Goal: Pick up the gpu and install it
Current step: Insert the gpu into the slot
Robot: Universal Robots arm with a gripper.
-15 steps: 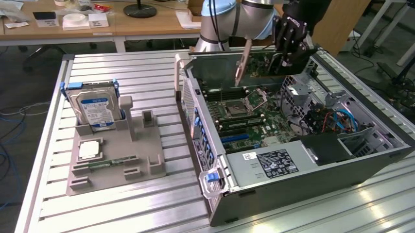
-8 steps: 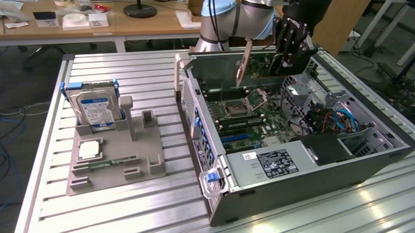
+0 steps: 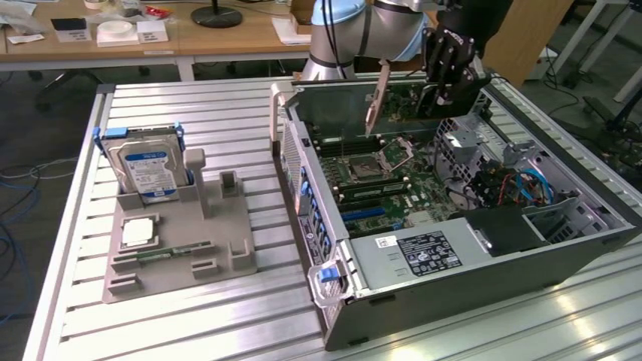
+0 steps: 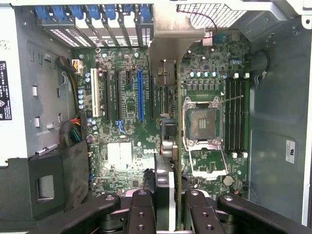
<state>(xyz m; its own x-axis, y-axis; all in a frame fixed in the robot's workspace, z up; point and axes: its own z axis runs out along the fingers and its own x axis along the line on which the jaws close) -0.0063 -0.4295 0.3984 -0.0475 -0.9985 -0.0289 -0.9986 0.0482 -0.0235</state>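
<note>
**One card hanging over one open case**

One claw (image 3: 446,83) is gripping the gpu (image 3: 378,94), its fingers (image 4: 144,204) closed on the card. The card is hanging upright just below the claw, above the motherboard (image 4: 126,151) of the one computer case (image 3: 482,271). In my judgement, the card should be staying upright, its lower edge lining up with the one long blue slot (image 4: 140,95), and going down straight without tilting. Well apart from the claw, one hard drive (image 3: 147,169) is standing in one grey holder (image 3: 176,263) on the worktop (image 3: 231,113).

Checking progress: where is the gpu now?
In the exterior view the gpu hangs upright in the tool, above the motherboard inside the open computer case.
</note>
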